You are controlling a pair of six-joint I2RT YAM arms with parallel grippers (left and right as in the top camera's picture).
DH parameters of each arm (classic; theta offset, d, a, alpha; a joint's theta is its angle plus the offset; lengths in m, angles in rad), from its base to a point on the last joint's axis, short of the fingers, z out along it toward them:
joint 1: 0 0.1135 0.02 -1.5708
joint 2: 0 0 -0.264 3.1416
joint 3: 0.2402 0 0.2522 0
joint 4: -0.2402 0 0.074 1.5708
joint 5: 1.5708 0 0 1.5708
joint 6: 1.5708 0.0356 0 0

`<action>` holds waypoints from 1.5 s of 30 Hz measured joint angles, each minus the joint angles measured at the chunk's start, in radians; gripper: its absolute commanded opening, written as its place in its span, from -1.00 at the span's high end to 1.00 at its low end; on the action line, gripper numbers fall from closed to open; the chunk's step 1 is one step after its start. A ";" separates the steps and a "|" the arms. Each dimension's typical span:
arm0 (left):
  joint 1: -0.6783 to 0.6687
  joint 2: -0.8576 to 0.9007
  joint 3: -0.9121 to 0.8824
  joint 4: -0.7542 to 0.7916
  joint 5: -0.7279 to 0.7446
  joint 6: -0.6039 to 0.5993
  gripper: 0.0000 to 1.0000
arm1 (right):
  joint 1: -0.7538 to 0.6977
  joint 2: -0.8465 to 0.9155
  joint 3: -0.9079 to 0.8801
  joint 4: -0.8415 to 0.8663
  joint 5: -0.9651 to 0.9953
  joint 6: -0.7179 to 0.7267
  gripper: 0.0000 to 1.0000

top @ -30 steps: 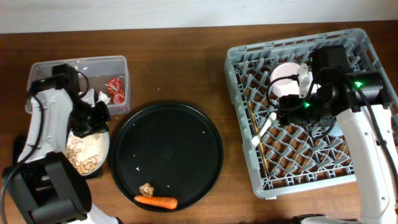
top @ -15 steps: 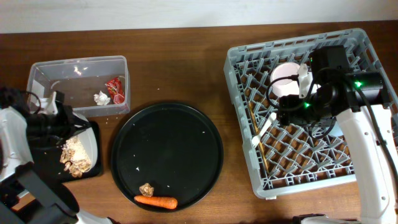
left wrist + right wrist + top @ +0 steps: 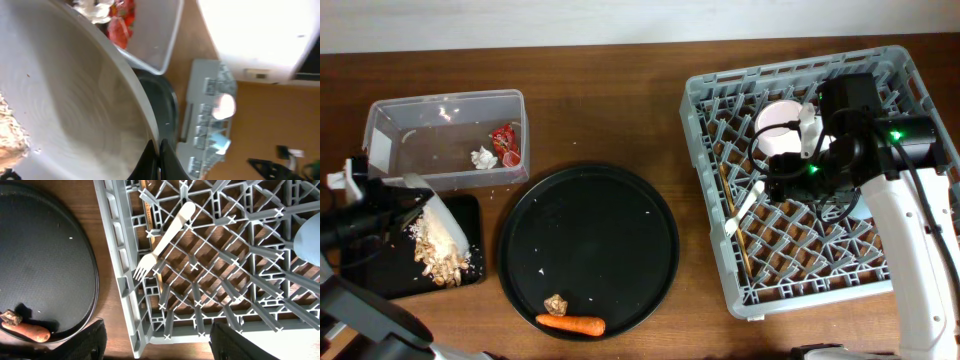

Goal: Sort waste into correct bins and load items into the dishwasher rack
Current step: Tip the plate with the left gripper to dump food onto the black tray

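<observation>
Overhead, left gripper (image 3: pixel 392 205): clamped on the rim of the white bowl (image 3: pixel 438 215), which I hold tipped steeply over the shallow black tray (image 3: pixel 370 275).
Overhead, food scraps (image 3: pixel 440 255): a pale heap on that tray, right under the bowl's lip.
Overhead, clear tub (image 3: pixel 430 130): the red wrapper (image 3: pixel 505 140) and the white tissue (image 3: pixel 483 157) are inside, so that part looks done.
Overhead, round black tray (image 3: pixel 588 220): the carrot (image 3: pixel 570 324) and the brown lump (image 3: pixel 556 302) sit near its front edge, unsorted.
Overhead, dishwasher rack (image 3: pixel 716 225): the cream cup (image 3: pixel 780 118), white fork (image 3: pixel 752 195) and chopsticks (image 3: pixel 744 255) are loaded.
Left wrist, bowl: the inside is smooth, pale and mostly bare, with a few scraps clinging at the lower left. My fingers pinch its rim.
Right wrist, right gripper (image 3: pixel 157 327): fingers spread wide, holding nothing, above the rack's corner by the round tray.
Right wrist, fork: it lies slantwise across the lattice, tines toward the rack wall, with the chopsticks just beside it. The blue cup (image 3: pixel 307 240) is at the right edge.
Remaining, by my reckoning: carrot, lump, then this bowl into the rack. I can't spot the pink bowl.
</observation>
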 measured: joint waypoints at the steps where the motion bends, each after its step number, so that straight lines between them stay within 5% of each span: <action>1: 0.013 0.000 0.000 -0.014 0.023 0.014 1.00 | 0.000 0.000 0.000 0.000 0.000 0.000 -0.39; 27: 0.067 0.000 0.000 -0.064 0.111 0.059 1.00 | 0.000 0.000 0.000 0.000 0.000 0.000 -0.39; 45: 0.154 0.000 0.000 -0.218 0.315 0.263 1.00 | 0.000 0.000 0.000 0.000 0.000 -0.001 -0.40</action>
